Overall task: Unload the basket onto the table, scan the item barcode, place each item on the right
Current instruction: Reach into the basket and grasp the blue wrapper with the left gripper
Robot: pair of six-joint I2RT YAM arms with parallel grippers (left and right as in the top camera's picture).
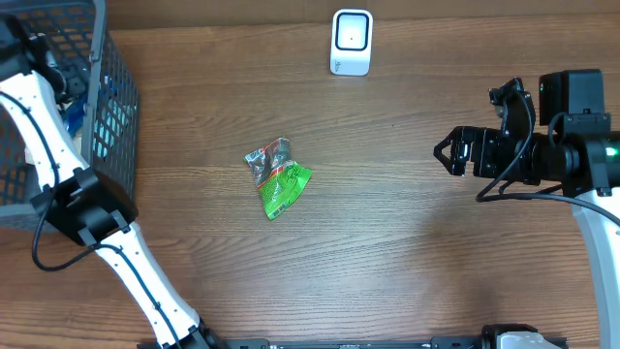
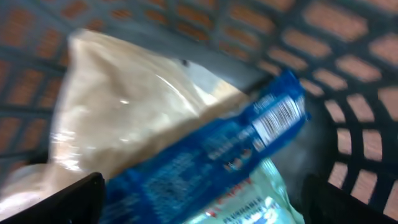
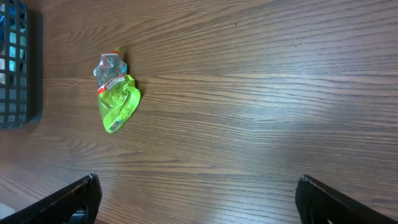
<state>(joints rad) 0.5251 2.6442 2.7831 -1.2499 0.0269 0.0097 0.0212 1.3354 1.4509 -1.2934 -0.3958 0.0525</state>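
Note:
My left gripper point(image 2: 202, 199) is down inside the black mesh basket point(image 1: 116, 107) and stands open. A blue packet point(image 2: 211, 155) with a white barcode point(image 2: 277, 118) lies between its fingers point(image 2: 62, 199). A clear bag of beige contents point(image 2: 137, 106) lies beside the packet and a pale green packet point(image 2: 261, 199) under it. The view is blurred. The white scanner point(image 1: 351, 42) stands at the table's far edge. My right gripper point(image 1: 446, 155) hovers open over bare wood at the right, nothing in it.
A crumpled green and clear packet point(image 1: 278, 177) lies mid-table, also in the right wrist view as the green packet point(image 3: 118, 102). The basket's corner point(image 3: 18, 68) shows at that view's left. The left arm's white links point(image 1: 58, 165) run along the table's left side.

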